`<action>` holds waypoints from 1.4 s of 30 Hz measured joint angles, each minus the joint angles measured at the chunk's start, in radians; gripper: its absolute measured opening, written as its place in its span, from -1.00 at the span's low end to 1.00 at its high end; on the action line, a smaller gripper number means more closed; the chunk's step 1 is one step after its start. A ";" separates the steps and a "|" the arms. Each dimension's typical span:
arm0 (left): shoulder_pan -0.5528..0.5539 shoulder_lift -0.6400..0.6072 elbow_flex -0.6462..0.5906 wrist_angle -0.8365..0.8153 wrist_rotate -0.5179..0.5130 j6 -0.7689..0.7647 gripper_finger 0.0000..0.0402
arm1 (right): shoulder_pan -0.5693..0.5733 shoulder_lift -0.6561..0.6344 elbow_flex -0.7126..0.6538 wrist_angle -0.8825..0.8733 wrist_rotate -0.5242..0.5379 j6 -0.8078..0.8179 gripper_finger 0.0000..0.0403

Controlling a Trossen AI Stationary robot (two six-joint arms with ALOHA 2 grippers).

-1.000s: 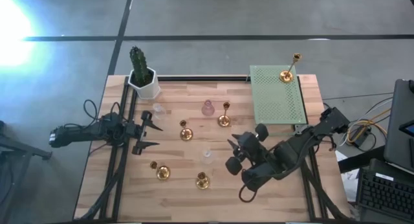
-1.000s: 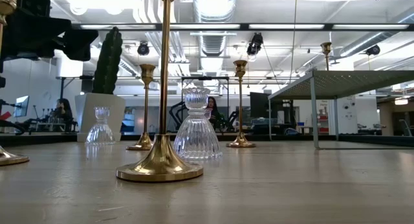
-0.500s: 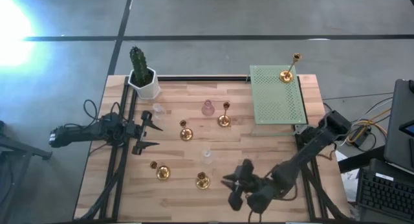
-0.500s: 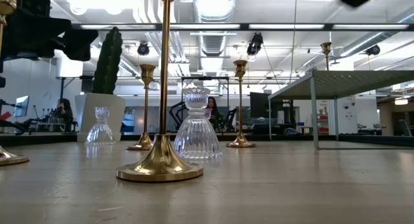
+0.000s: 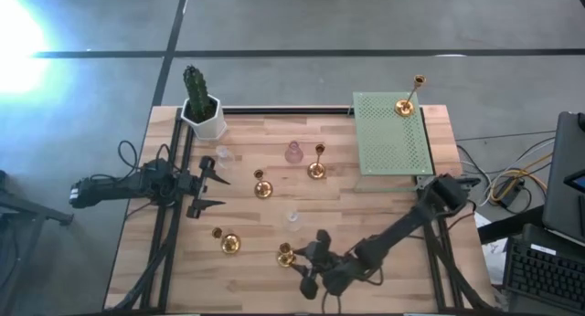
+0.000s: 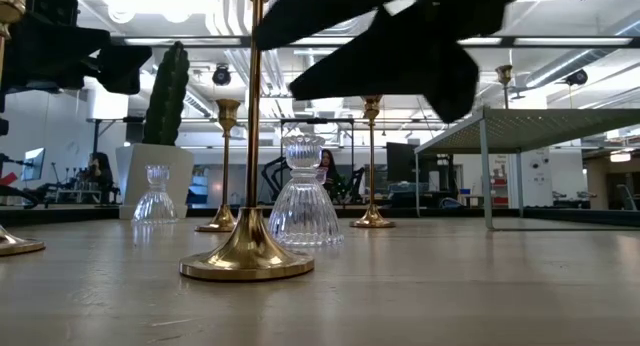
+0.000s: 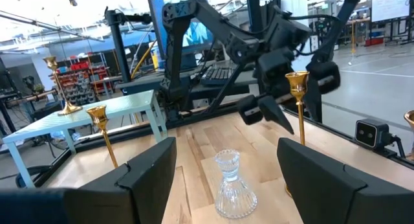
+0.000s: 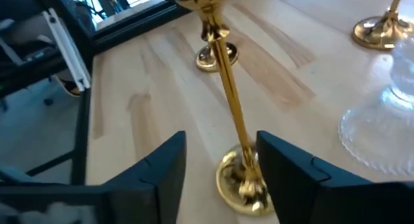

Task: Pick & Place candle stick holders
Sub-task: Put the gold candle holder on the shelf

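Right claw (image 8: 217, 169) spread, fingers either side of tall shiny gold candle stick holder (image 8: 234, 130) stem, apparently not touching. Left claw (image 7: 223, 162) spread, idle.

gold holders (image 5: 286, 254) — upright, scattered | one on green rack (image 5: 391, 133) (glass ones mid-table)

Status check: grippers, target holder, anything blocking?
Right gripper open, straddling gold holder at front edge. Left gripper open, parked at left. Clear glass holder stands close by.
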 joint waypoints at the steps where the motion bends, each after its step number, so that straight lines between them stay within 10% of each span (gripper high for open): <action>1: 0.000 0.000 0.000 0.000 0.000 0.000 0.36 | -0.005 0.015 0.020 0.002 -0.001 -0.007 -0.04; 10: 0.000 0.008 0.000 0.000 0.000 0.000 0.36 | -0.029 0.062 0.151 -0.067 -0.002 -0.107 -0.05; 25: 0.000 0.008 0.000 0.000 0.000 0.000 0.36 | -0.031 0.059 0.200 -0.238 0.048 -0.019 -0.85; 42: 0.000 0.008 0.000 0.000 0.000 0.000 0.36 | -0.031 0.025 0.199 -0.256 0.144 -0.021 -0.95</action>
